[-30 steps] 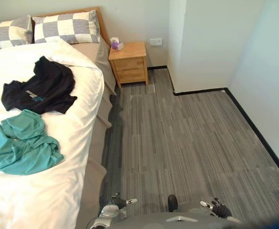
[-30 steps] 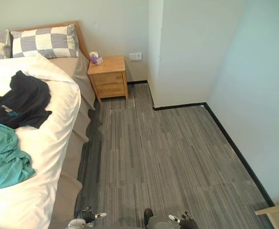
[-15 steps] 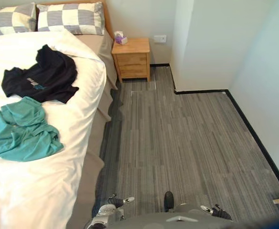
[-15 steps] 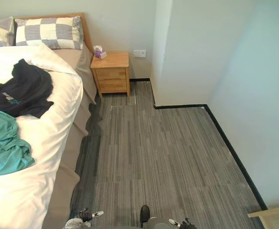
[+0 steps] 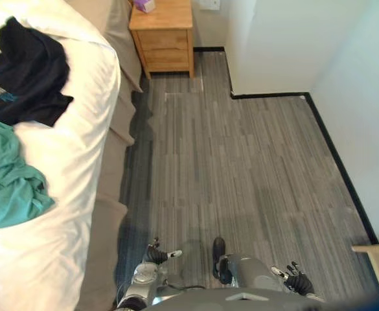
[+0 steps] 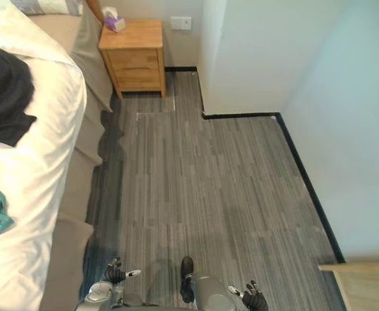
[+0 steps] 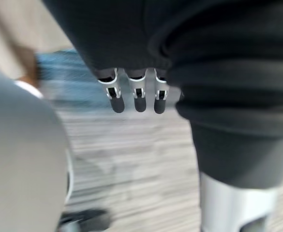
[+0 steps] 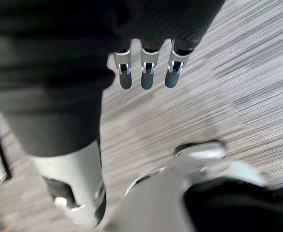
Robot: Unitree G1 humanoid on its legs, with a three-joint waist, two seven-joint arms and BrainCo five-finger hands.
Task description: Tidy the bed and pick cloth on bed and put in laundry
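Left hand (image 5: 155, 254) and right hand (image 5: 298, 282) hang released and empty, low over the floor (image 5: 241, 168). Black cloth (image 5: 21, 74) and teal cloth (image 5: 8, 175) lie on the bed (image 5: 79, 129), well apart from both. Risk: overreaching across the bed edge, or gathering both cloths together. The floor to the right is open; the nightstand (image 5: 163, 35) bounds the far end.

A crumpled black shirt (image 5: 22, 72) and bunched teal garment (image 5: 8, 178) lie side by side on the white bed (image 5: 79, 152).

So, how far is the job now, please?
Nothing looks done yet: the black shirt and the teal cloth lie on the bed. Nothing is in hand: the left hand and right hand hang open and empty. Left: pick up both, then tidy the bed.
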